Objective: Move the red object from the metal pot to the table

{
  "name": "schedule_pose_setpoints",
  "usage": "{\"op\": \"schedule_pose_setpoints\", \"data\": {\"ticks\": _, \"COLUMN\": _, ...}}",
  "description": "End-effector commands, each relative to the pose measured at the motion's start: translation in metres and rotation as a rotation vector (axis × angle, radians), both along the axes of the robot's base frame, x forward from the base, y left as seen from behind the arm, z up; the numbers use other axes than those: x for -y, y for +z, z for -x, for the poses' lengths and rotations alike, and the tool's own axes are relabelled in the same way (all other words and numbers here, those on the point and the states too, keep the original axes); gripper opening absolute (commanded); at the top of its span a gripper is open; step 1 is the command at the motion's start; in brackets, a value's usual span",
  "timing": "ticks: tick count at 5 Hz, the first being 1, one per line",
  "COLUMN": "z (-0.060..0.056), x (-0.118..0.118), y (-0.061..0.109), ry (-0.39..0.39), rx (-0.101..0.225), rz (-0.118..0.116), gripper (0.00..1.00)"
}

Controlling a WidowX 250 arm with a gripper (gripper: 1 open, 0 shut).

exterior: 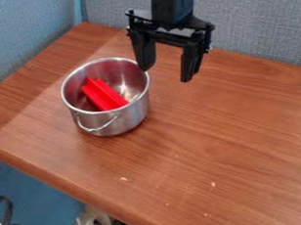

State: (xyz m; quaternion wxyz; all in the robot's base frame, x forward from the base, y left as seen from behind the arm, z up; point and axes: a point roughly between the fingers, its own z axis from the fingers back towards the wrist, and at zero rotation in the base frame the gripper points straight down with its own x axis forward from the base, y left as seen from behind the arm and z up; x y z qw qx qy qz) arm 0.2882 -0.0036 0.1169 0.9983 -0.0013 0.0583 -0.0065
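A shiny metal pot (111,118) stands on the left half of the reddish-brown wooden table (222,148). Inside it lies the red object (102,94), a bright elongated piece leaning across the pot's bottom. My black gripper (166,64) hangs above the table just right of and behind the pot, jaws spread wide and pointing down, with nothing between the fingers (186,65). It touches neither the pot nor the red piece.
A blue-grey partition wall (29,26) runs behind and to the left of the table. The table's front edge (67,180) drops off toward a blue floor area with cables at the lower left.
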Motion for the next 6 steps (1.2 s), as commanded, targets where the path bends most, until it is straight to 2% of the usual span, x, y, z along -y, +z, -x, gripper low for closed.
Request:
{"op": "schedule_pose_setpoints", "data": {"ticks": 1, "z": -0.001, "x": -0.002, "y": 0.003, "ry": -0.003, "rx": 0.016, "rz": -0.006, "gripper": 1.0}}
{"op": "schedule_pose_setpoints", "data": {"ticks": 4, "z": 0.004, "x": -0.007, "y": -0.008, "ry": -0.003, "rx": -0.021, "rz": -0.012, "gripper": 1.0}}
{"op": "schedule_pose_setpoints", "data": {"ticks": 6, "z": 0.007, "x": -0.014, "y": -0.011, "ry": 0.002, "rx": -0.031, "rz": -0.014, "gripper": 1.0}}
